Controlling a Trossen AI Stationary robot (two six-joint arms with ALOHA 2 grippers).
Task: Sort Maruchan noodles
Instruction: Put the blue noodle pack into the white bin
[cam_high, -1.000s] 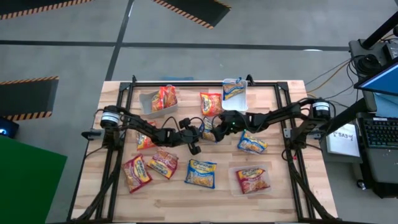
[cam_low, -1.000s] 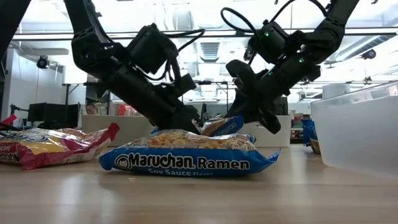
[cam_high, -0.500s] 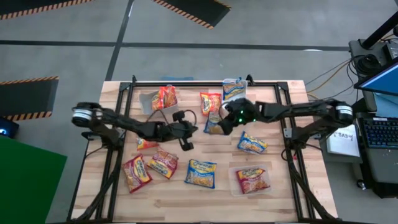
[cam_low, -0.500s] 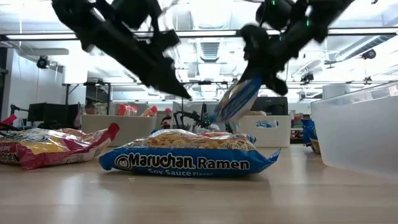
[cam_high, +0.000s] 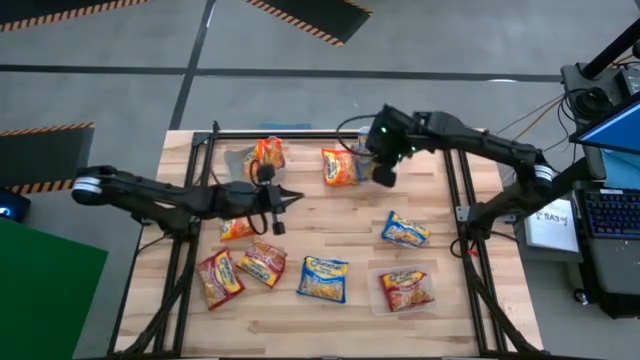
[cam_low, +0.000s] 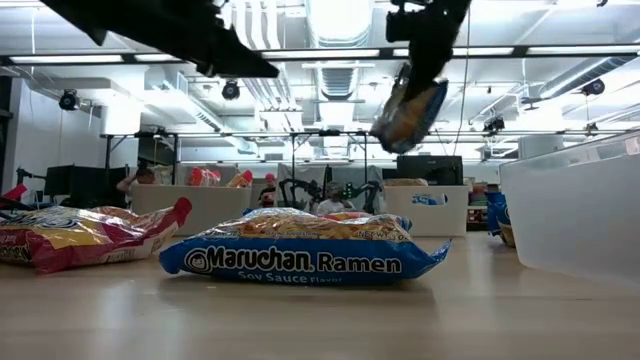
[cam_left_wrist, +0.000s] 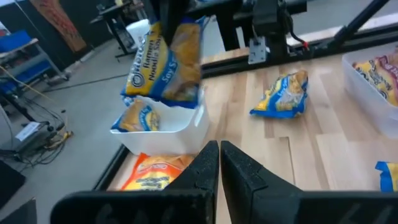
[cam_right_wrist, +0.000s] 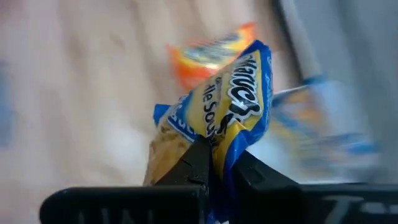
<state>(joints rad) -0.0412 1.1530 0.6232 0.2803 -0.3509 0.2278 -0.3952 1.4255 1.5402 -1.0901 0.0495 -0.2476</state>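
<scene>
Between our right gripper's (cam_right_wrist: 214, 163) fingers, pressed onto one edge, a blue-and-yellow packet (cam_right_wrist: 214, 118) hangs high above the white bin (cam_left_wrist: 163, 122) at the table's (cam_high: 450, 325) far edge. That bin already holds one blue packet (cam_left_wrist: 135, 117). An orange packet (cam_high: 339, 167) lies just beside it. Our left gripper (cam_left_wrist: 219, 163), fingers pressed together and empty, hovers over the table's left-middle.

We judge the pinch thin: the dangling packet could swing, slip free, and land outside the bin or on its rim.

A second ago both grippers sat low at the table's centre; since then, we have lifted the packet away and the left arm has drawn back.
</scene>
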